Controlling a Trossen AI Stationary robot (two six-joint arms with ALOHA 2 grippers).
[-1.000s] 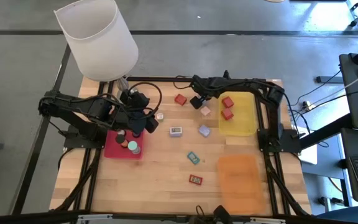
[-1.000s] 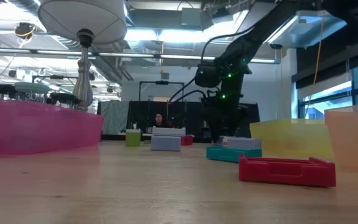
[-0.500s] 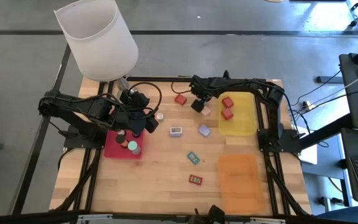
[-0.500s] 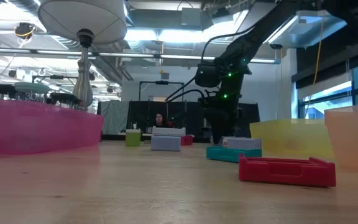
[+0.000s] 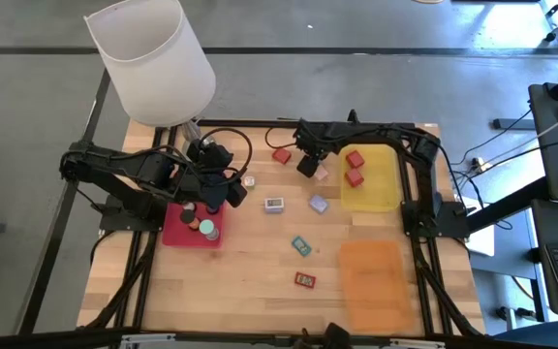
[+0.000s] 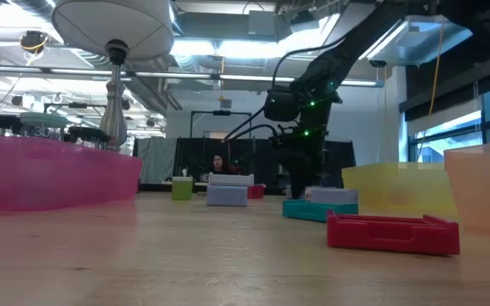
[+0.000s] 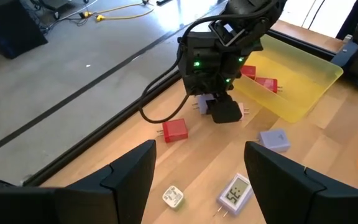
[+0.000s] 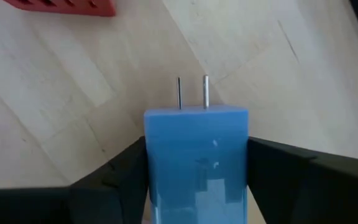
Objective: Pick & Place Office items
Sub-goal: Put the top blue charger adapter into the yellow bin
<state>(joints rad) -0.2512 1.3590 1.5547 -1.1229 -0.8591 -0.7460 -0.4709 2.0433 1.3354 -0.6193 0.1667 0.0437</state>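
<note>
Gripping a small lavender plug block (image 8: pixel 196 155) between both fingers, the right pincer (image 5: pixel 310 165) sits just beside the yellow tray (image 5: pixel 384 189), on the side toward the lamp (image 5: pixel 153 58); the block's two metal prongs point away from the wrist. Two red blocks (image 5: pixel 355 168) lie inside that tray, and another red block (image 5: pixel 281 155) rests on the tabletop (image 5: pixel 260 252) near the pincer. Over by the pink tray (image 5: pixel 174 231), the left pincer (image 5: pixel 229 194) hangs with its fingers apart, grasping nothing.
</note>
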